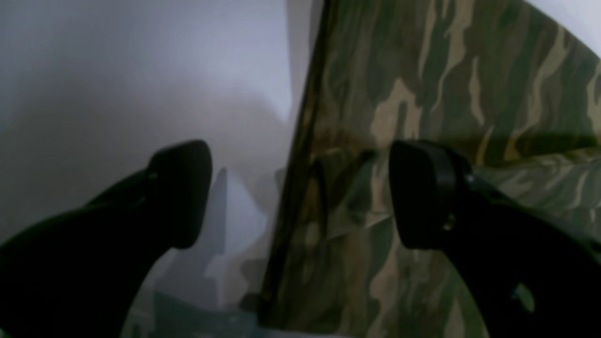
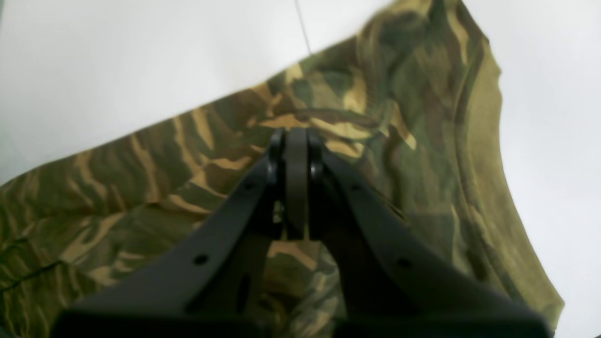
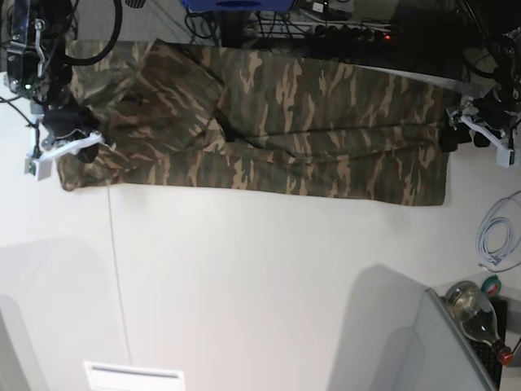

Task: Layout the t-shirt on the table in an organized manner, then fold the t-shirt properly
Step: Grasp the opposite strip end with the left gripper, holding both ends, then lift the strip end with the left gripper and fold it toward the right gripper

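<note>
The camouflage t-shirt (image 3: 309, 130) lies spread lengthwise along the far side of the white table (image 3: 269, 285). My left gripper (image 3: 449, 134) is at the shirt's right end in the base view. In the left wrist view the left gripper (image 1: 300, 195) is open and straddles the edge of the t-shirt (image 1: 422, 70), one finger over cloth and the other over bare table (image 1: 117, 70). My right gripper (image 3: 73, 132) is at the shirt's left end. The right gripper (image 2: 296, 141) is shut, its tips down on the rumpled t-shirt (image 2: 141, 164) near a sleeve hem; I see no cloth between them.
A thin dark seam (image 3: 114, 269) runs across the table. A coiled white cable (image 3: 496, 236) and a glass bottle (image 3: 472, 305) sit at the right edge. Cables and a power strip (image 3: 342, 28) crowd the back. A white box (image 3: 134, 376) sits at the front edge.
</note>
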